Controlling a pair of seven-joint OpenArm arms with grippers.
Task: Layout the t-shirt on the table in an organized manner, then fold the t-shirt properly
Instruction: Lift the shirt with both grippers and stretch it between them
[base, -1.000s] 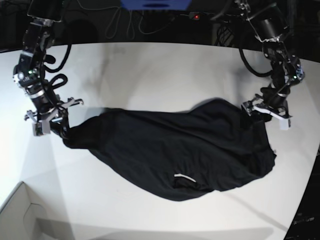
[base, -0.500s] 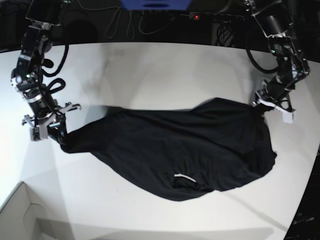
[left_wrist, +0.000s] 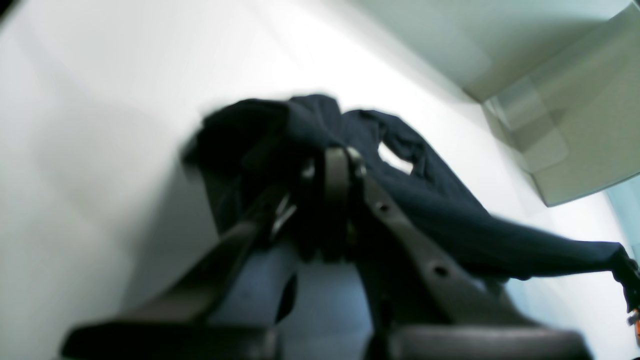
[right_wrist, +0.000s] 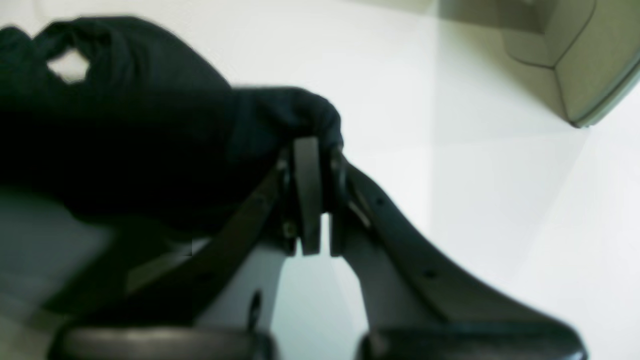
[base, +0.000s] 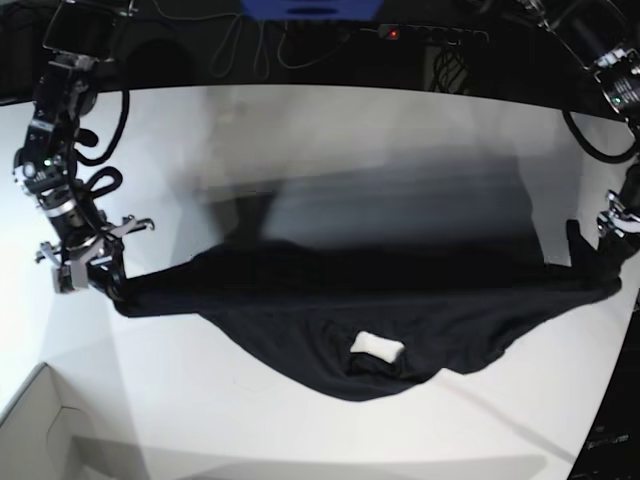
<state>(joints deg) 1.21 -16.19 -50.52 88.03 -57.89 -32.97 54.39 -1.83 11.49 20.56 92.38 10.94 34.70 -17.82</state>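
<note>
T-shirt (base: 360, 300) now stretched taut

plain black t-shirt (base: 330, 300), white table (base: 300, 140), pale box (base: 45, 435)

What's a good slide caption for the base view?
Both arms stretch the black t-shirt taut above the white table.

The t-shirt (base: 380, 300) is stretched across the table (base: 330, 140) between the two grippers, its ends pinched between the closed fingers of each. From the right gripper (base: 88, 268) it runs away towards the left gripper (base: 607, 240), sagging below the line between them. A cardboard box (base: 45, 430) is set near the right gripper, beyond its fingertips in the wrist view. A gap (base: 377, 346) is seen in the sagging middle.
</note>
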